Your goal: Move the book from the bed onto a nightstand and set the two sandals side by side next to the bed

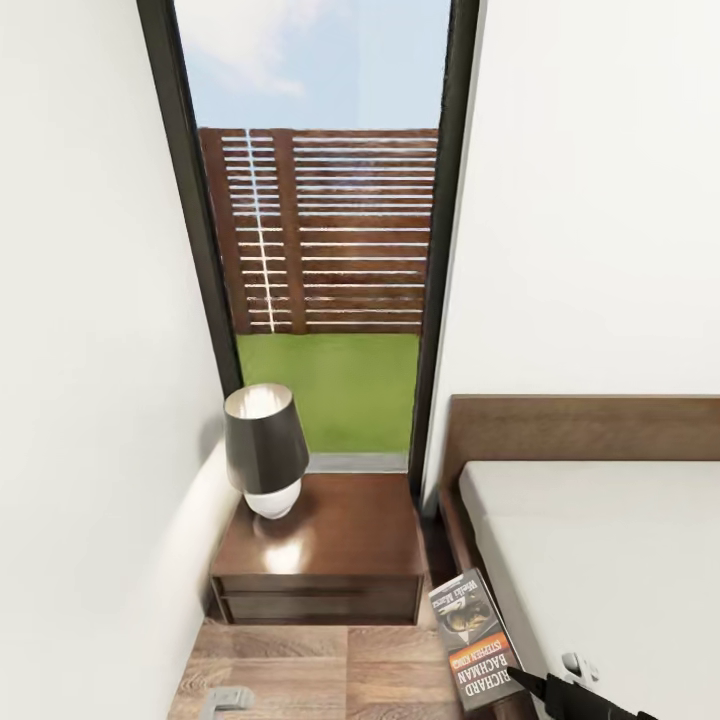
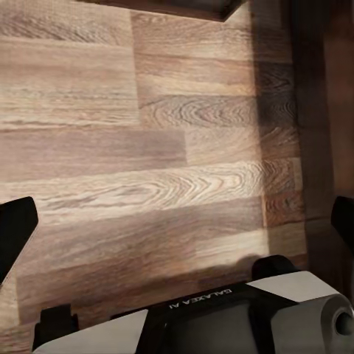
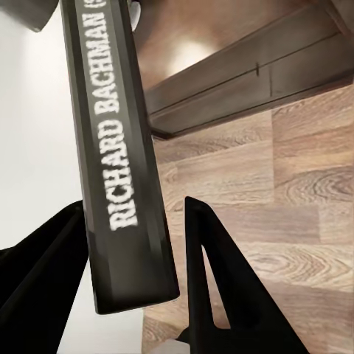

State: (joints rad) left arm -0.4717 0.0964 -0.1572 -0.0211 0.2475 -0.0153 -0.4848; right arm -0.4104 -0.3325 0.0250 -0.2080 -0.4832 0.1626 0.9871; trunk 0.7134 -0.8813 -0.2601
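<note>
Right gripper (image 3: pixel 129 243) has its two black fingers (image 3: pixel 217 287) clamped on either side of the book (image 3: pixel 122 162), holding it by the spine edge. In the head view that arm's dark wrist pokes in at the bottom right corner. Left gripper (image 2: pixel 177 221) points down, fingers spread wide.

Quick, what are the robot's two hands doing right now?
Left gripper: open, holding nothing, over the wood-plank floor.
Right gripper: closed on the thin dark paperback book with white "Richard Bachman" lettering.
</note>
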